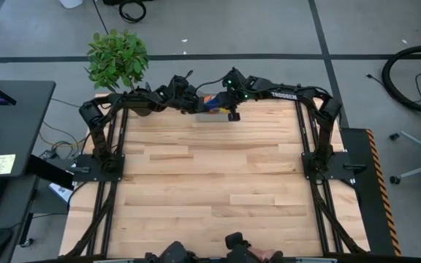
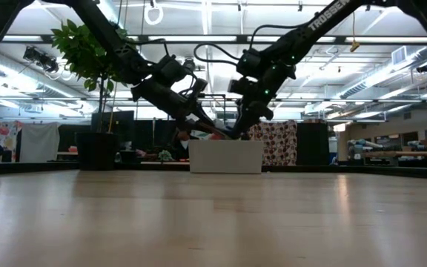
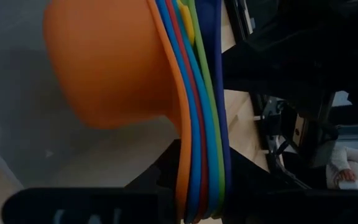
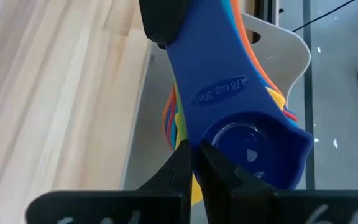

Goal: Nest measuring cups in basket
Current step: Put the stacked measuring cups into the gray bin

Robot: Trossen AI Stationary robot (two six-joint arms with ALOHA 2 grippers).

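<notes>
My tool (image 4: 194, 163), fingers nearly together, sits against the blue cup (image 4: 244, 134) atop the stacked measuring cups (image 4: 178, 118), seemingly over the basket (image 4: 284, 43).

Both dark arms reached from their side mounts toward the twelve o'clock edge of the table and met near its middle, as the high view showed. The left gripper (image 1: 196, 103) came in from the nine o'clock side on a low, slanting forearm, its fingers (image 3: 79, 208) parted a little and clamped on the stacked handles of the measuring cups (image 3: 185, 112). The right gripper (image 4: 194, 163) came in from the three o'clock side with its wrist bent steeply downward, its two fingers nearly pressed together on the blue cup of the same stack.
</notes>
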